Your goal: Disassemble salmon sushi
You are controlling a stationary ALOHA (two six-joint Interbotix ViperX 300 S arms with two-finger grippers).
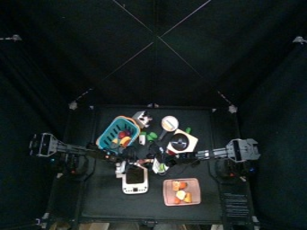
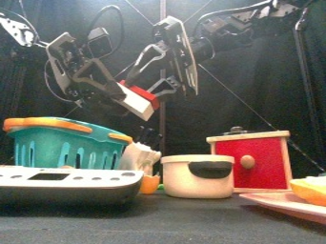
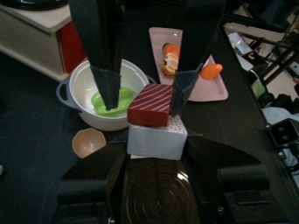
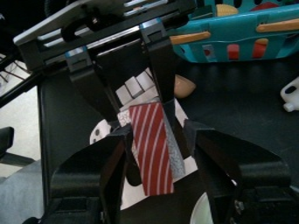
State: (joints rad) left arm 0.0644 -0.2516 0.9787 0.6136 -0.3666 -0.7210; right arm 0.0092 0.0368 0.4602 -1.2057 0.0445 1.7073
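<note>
The salmon sushi (image 2: 137, 98) hangs in the air above the table's middle, between both arms. It is a white rice block (image 3: 158, 140) with a red, white-striped salmon slab (image 3: 152, 103) on top. My left gripper (image 3: 158, 153) is shut on the rice block from its two sides. My right gripper (image 4: 156, 175) reaches in from the opposite side. Its long fingers (image 3: 107, 70) straddle the salmon slab (image 4: 155, 149), close to it, with a thin gap showing. Both pieces still sit together.
Below stand a teal basket (image 2: 64, 143), a white pot (image 2: 197, 176) with a green piece inside (image 3: 111, 103), a red box (image 2: 249, 160) and a white scale-like device (image 2: 64, 183). A pink plate (image 3: 198, 87) holds orange pieces. A small tan bowl (image 3: 86, 142) lies beside the pot.
</note>
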